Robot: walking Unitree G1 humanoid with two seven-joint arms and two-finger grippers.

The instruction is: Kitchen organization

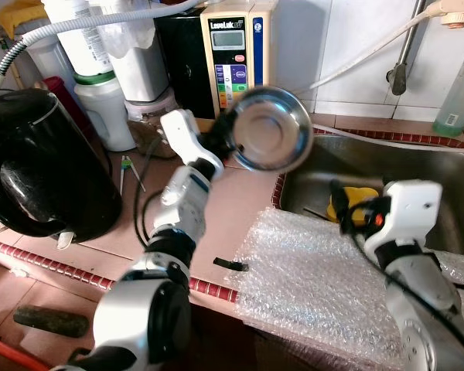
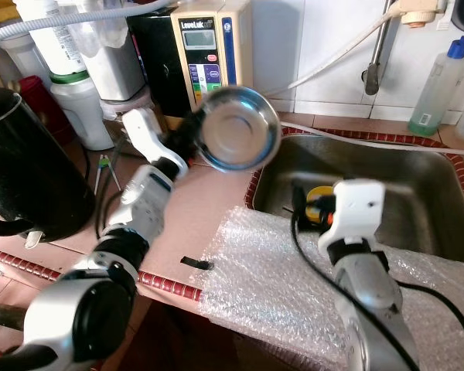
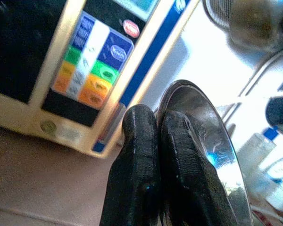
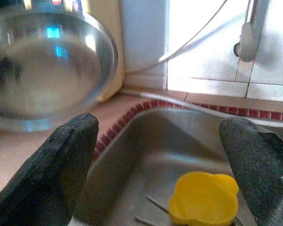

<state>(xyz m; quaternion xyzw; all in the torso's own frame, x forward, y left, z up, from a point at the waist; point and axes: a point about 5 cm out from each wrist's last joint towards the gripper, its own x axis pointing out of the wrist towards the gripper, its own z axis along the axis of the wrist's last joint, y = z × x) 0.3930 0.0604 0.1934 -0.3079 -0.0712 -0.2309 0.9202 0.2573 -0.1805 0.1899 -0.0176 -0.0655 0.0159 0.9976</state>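
A shiny steel bowl (image 1: pixel 271 127) hangs tilted in the air above the counter, by the sink's (image 1: pixel 356 158) left rim. My left gripper (image 1: pixel 230 145) is shut on the bowl's edge, and in the left wrist view both black fingers (image 3: pixel 141 141) press together against the rim (image 3: pixel 203 122). My right gripper (image 4: pixel 160 125) stands open over the sink with nothing between its fingers. A yellow, flower-shaped object (image 4: pixel 205 197) lies on the sink floor just beyond it, and the bowl (image 4: pixel 47 66) hangs off to one side.
A black kettle (image 1: pixel 39 162) stands at the counter's left. White jars (image 1: pixel 100 100) and a beige water machine (image 1: pixel 236 54) line the back wall. Bubble wrap (image 1: pixel 309 286) covers the counter's front right. A clear bottle (image 1: pixel 456 93) stands behind the sink.
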